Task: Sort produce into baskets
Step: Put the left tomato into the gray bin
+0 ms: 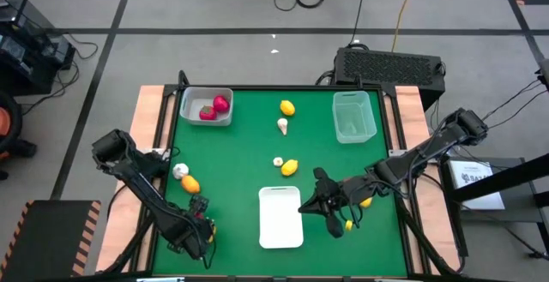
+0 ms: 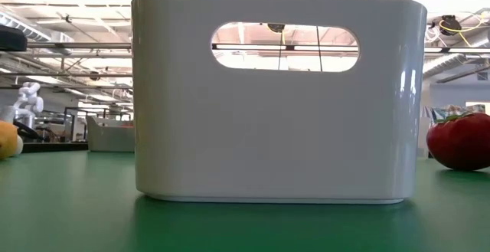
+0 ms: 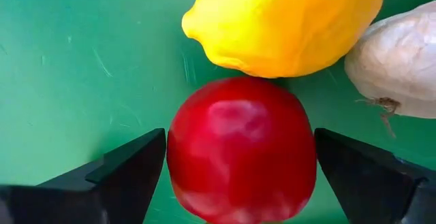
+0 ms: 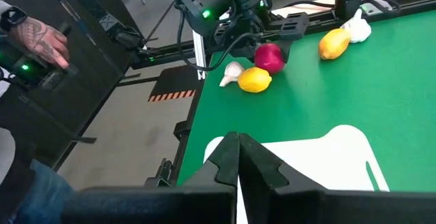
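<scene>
Here the green table [image 1: 249, 179] carries everything, and from the low camera most of it is hidden behind a white tub [image 2: 279, 95] that fills the picture; only a red piece at one side and a sliver of yellow and the whitish-grey basket at the other peep past it. From above, that tub sits near the front edge, about midway along it. The whitish-grey basket [image 1: 207, 106] stands in the far left corner with two red pieces [image 1: 214, 108] inside, though their shapes are hard to make out at that height. The green-tinted basket [image 1: 354, 116] stands toward the far right corner. The left gripper [image 3: 238, 176] is low at the front left corner, its fingers spread wide on either side of a red fruit [image 3: 242, 149] without clearly touching it; a yellow lemon [image 3: 286, 23] touches the red fruit, a garlic bulb [image 3: 398, 64] lies just beside it, and both are cut off by the frame. The right gripper [image 4: 238, 157] hovers over the tub's right side with its fingers pressed together, holding nothing. Under the right arm two yellow bits [image 1: 366, 202] are partly covered. More lemons [image 1: 287, 107] and garlic [image 1: 282, 126] lie scattered mid-table. A person's hand [image 4: 42, 40] shows beyond the table.
</scene>
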Robot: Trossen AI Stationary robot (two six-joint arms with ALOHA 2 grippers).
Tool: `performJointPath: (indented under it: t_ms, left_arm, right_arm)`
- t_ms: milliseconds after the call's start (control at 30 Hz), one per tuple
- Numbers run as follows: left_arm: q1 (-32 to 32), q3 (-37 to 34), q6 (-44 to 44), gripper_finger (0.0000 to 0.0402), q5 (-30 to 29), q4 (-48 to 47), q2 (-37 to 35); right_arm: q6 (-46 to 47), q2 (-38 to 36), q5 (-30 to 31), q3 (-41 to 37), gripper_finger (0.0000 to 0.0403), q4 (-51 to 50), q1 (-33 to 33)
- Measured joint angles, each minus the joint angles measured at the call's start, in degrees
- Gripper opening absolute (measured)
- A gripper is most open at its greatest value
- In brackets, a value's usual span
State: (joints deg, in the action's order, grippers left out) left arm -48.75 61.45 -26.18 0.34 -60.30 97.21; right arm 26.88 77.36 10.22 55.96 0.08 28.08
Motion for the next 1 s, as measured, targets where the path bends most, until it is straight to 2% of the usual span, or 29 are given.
performJointPath:
  t_ms: [267, 400, 500, 600, 733, 1000]
  left_arm:
    - [0.04, 0.0, -0.47, 0.0288, -0.03, -0.21, -0.02]
    - [0.83, 1.62, -0.5, 0.0279, 2.6, -3.51, -0.09]
    - [1.96, 4.31, -0.45, 0.0285, 2.57, -9.78, -1.22]
    - [3.7, 6.98, -0.43, 0.0286, -0.29, -15.25, -4.03]
    - [7.57, 9.31, -2.09, 0.0286, -6.92, -21.15, -9.76]
    - [24.07, 10.48, -8.04, 0.0287, -19.34, -24.01, -26.04]
  right_arm:
    - [-0.12, 0.0, 0.07, 0.0, 0.0, -0.16, -0.73]
    - [-0.76, 0.0, 0.04, 0.0, 0.0, -0.18, -0.73]
    - [-1.06, 0.0, 0.04, 0.0, 0.0, -0.2, -0.86]
    - [-1.23, 0.0, -0.11, 0.0, 0.0, -0.2, -1.39]
    - [-1.45, 0.0, -0.09, 0.0, 0.0, -0.18, -2.54]
    - [-2.06, 0.0, -0.06, 0.0, 0.0, 0.15, -4.81]
